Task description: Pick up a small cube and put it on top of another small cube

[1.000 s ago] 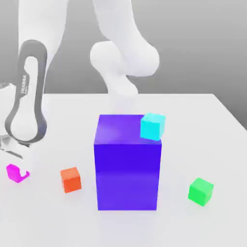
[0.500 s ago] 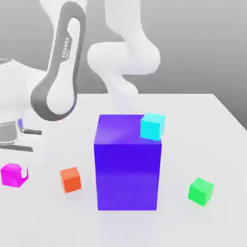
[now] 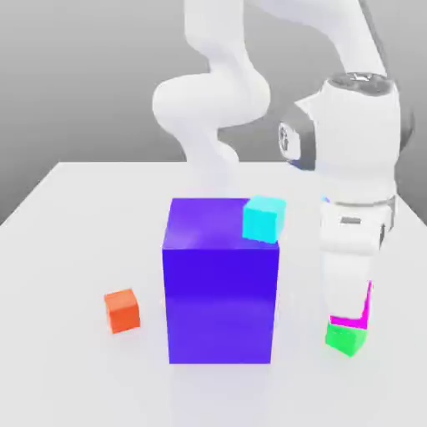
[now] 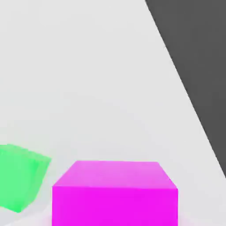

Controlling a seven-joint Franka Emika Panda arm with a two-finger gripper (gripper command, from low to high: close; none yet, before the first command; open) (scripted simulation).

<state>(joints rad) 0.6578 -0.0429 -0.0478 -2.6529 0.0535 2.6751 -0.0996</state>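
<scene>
While gripper [image 3: 350, 310] clamps magenta cube [image 3: 362, 309] | not yet over green cube [image 3: 344, 339] | purple block [image 3: 221, 283] beside

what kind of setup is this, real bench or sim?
Most likely a simulated tabletop: a plain white table, flat-coloured matte blocks such as the big purple block and orange-red cube, a blank grey backdrop, and a white arm rendered without clutter.

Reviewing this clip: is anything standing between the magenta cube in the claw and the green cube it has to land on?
Nothing visible does. The claw is shut on the magenta cube, which is not yet right over the green cube. The big purple block and orange cube stand off toward the exterior view's left, clear of the drop.
</scene>
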